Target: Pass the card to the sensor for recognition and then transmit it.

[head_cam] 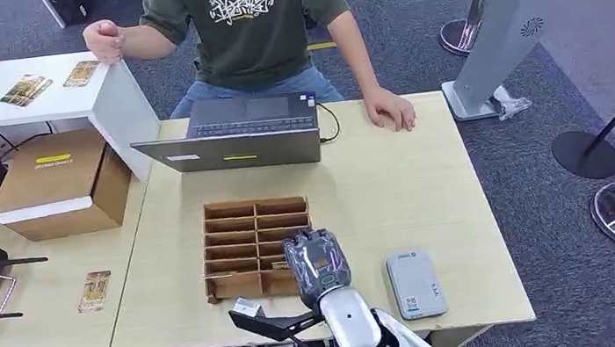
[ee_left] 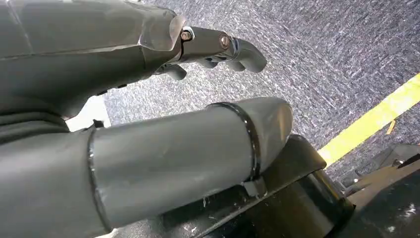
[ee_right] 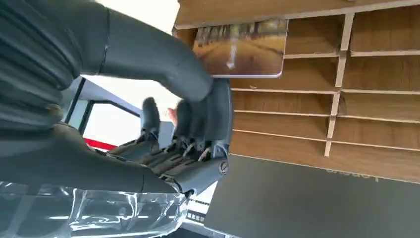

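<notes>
Step in hand was the pickup: my right hand [head_cam: 316, 261] hung over the slotted box [head_cam: 252, 244], fingers [ee_right: 185, 119] loosely curled, pinching the card [ee_right: 241, 47] standing in its slot. Next: lift the card out, carry it to the reader [head_cam: 415, 282] (my left hand [ee_left: 148, 94] hung idle, fingers apart).

Even, bright indoor light falls from above in the head view; shadows under the open grey laptop [head_cam: 239, 134] and the brown cardboard box [head_cam: 57, 183] are soft and short; the pale wooden tabletop [head_cam: 393, 181] shows no glare; the picture is sharp, its edges slightly bowed; the left wrist view is dimmer, the near grey-covered left hand [ee_left: 148, 148] soft in focus; the right wrist view is blurred, with blown-out white patches behind the dark right hand [ee_right: 188, 129].
</notes>
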